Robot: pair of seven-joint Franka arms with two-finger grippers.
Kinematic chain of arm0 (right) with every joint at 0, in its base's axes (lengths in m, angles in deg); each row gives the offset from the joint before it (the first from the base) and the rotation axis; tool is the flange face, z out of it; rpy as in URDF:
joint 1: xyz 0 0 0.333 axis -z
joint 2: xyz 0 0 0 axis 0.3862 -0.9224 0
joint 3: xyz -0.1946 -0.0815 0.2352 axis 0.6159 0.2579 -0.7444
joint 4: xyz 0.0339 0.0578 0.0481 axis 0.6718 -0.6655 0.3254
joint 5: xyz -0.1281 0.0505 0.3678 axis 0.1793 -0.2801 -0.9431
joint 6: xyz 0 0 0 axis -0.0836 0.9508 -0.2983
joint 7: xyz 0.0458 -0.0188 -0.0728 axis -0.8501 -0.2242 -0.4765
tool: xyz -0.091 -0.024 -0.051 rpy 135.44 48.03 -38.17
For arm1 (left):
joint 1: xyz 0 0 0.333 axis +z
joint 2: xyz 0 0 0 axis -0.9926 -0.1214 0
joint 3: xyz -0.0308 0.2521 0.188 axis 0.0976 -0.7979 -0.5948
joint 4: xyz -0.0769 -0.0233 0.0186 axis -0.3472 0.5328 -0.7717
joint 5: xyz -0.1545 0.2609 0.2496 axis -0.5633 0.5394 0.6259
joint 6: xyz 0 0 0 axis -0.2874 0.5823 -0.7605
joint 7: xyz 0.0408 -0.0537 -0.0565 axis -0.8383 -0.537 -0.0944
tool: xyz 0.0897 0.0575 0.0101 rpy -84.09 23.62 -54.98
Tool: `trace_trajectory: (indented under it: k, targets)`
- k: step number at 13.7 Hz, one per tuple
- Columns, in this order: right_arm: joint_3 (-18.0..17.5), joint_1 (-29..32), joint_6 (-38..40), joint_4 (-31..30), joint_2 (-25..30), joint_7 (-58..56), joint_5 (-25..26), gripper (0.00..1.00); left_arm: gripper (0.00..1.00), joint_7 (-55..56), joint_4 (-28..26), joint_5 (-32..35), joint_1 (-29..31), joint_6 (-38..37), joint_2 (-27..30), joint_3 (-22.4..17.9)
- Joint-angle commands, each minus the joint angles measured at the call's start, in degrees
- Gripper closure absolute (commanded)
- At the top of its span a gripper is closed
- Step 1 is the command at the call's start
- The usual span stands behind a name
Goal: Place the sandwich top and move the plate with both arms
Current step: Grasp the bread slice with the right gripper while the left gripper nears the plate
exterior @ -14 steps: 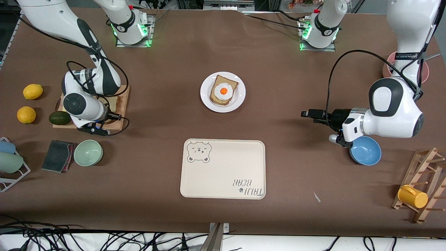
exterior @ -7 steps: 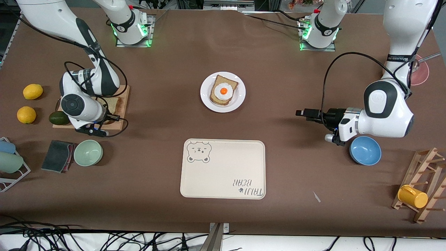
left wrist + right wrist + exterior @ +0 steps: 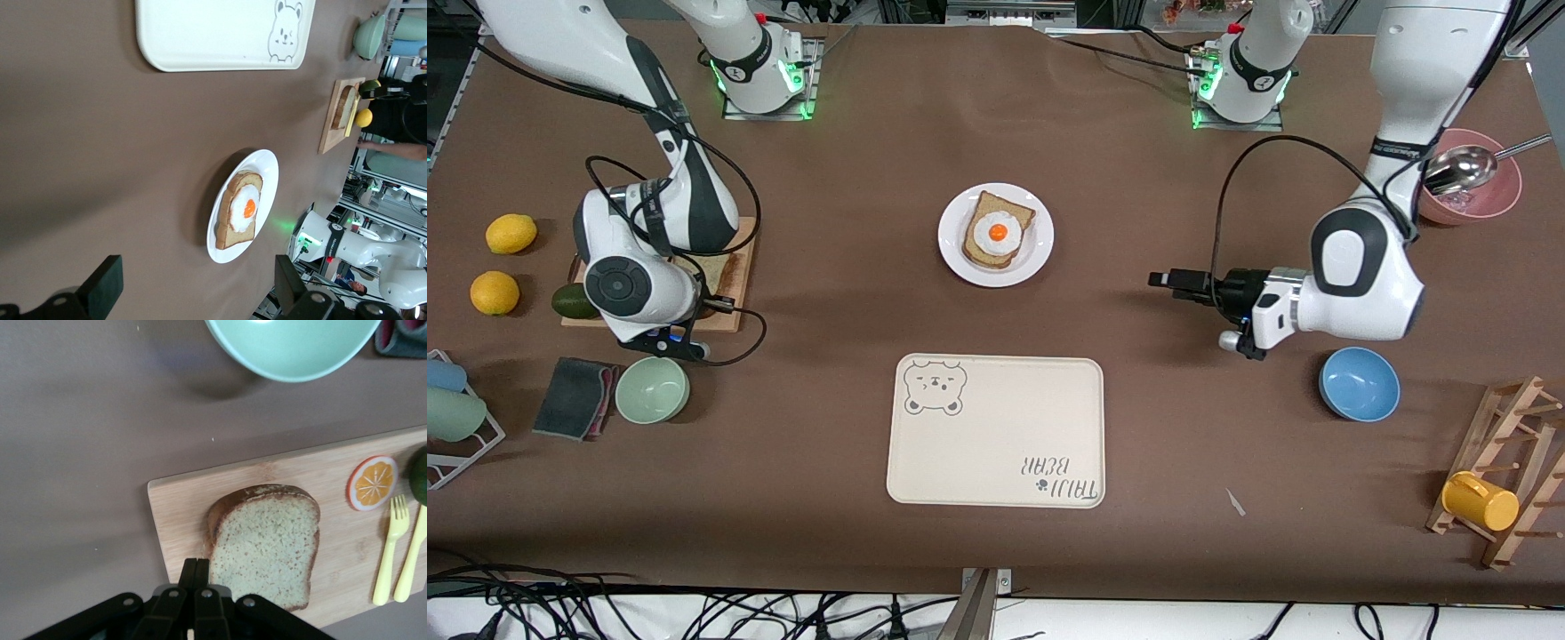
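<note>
You can read "TAIJI BEAR" printed upside down on the cream tray [image 3: 996, 431], near the corner diagonally across from its bear drawing [image 3: 935, 387].

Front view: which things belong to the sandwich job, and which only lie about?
For the job:
sandwich top on the cutting board
plate with egg slice

Lying about:
bear tray
lemons
avocado
green bowl
blue bowl
pink bowl
yellow mug

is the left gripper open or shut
Open. In the left wrist view the left gripper has its two fingers spread wide apart with nothing between them, aimed toward the plate.
</note>
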Motion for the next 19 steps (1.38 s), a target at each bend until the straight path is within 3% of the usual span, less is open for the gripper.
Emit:
trace_trajectory:
  k: [1, 2, 5, 9, 12, 17, 18, 19]
  targets:
    - [0.15, -0.67, 0.35, 0.87, -2.27, 4.24, 0.99, 0.66, 0.00, -6.59, -6.85, -4.90, -0.30, 4.52, 1.99, 1.55]
    - [0.33, -0.75, -0.09, 0.69, -2.89, 4.51, 1.94, 0.51, 0.00, -6.61, -8.26, -6.48, -0.22, 4.80, 2.43, 1.90]
    - [0.42, -0.32, -1.40, 0.08, -3.86, 4.52, 3.98, 0.48, 0.00, -7.04, -8.98, -8.16, -0.48, 6.11, 2.43, 2.96]
    - [0.50, -0.14, -2.29, -0.63, -3.95, 4.52, 4.15, 0.57, 0.00, -13.26, -12.05, -13.25, -0.39, 9.28, 2.25, 5.51]
    - [0.68, -0.05, -2.29, -1.42, -4.04, 4.52, 4.15, 0.72, 0.01, -17.68, -12.94, -15.55, -0.57, 9.19, 1.03, 5.86]
    - [1.55, -0.05, -2.37, -2.39, -5.17, 4.43, 4.15, 0.66, 0.01, -18.39, -12.67, -19.41, -1.62, 9.37, -0.73, 8.32]
    - [1.56, -0.14, -2.55, -2.39, -5.53, 4.43, 4.15, 0.67, 0.01, -19.17, -12.85, -19.85, -1.62, 9.37, -0.82, 8.41]
    - [1.47, -0.14, -2.99, -2.47, -5.53, 4.43, 4.15, 0.73, 0.01, -21.61, -12.94, -19.95, -1.45, 9.02, -1.17, 8.41]
